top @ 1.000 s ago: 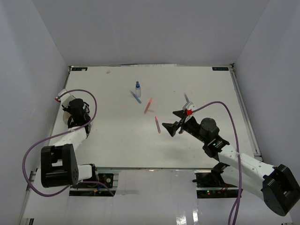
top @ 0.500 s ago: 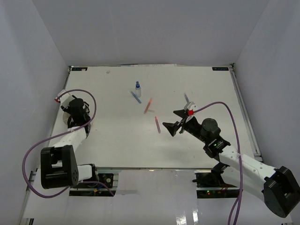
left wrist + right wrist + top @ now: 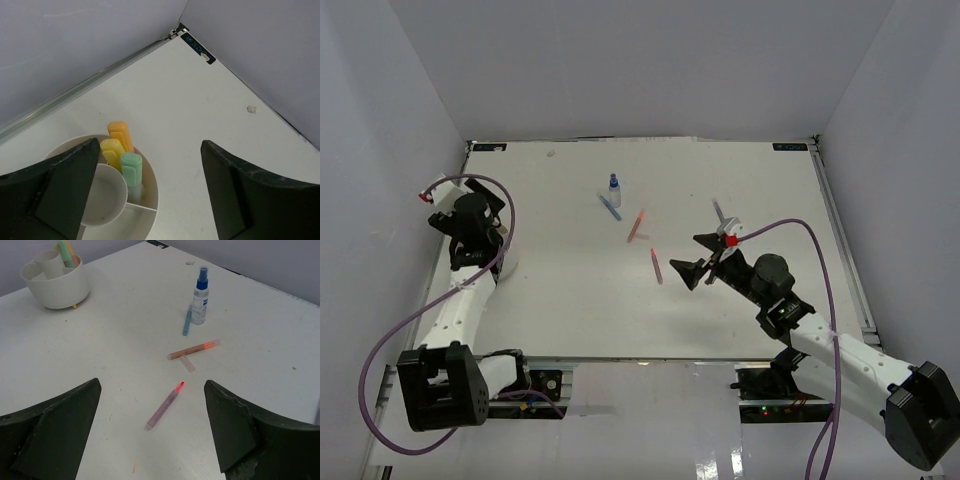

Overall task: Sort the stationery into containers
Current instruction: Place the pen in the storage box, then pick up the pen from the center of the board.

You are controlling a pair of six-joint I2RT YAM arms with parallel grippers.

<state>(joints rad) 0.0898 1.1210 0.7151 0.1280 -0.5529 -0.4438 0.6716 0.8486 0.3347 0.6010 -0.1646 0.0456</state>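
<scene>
White tabletop [image 3: 570,310] boxed in by pale grey walls. The right gripper [image 3: 691,256], jaws spread wide and holding nothing, hovers just to the right of the red-tipped pen [image 3: 165,411]. In the right wrist view the pen lies ahead, between the lines of the two fingers. Its long axis slants from near-left to far-right, red tip farthest. A grasp would probably need the jaws set across that axis.

The right arm is much the nearer. The left gripper [image 3: 150,145], likewise open and empty, hangs over the divided dish [image 3: 150,192] near the table's left edge, well apart from the pen. A yellow marker [image 3: 112,152], orange marker [image 3: 121,134] and green marker [image 3: 131,167] stand together in one compartment.

Beyond the pen lie an orange pen [image 3: 194,349], a blue pen [image 3: 187,320] and a spray bottle [image 3: 200,297].

Hidden: the dish's remaining compartments are cut off by the left finger and the frame edge. The right gripper is well above the table.
</scene>
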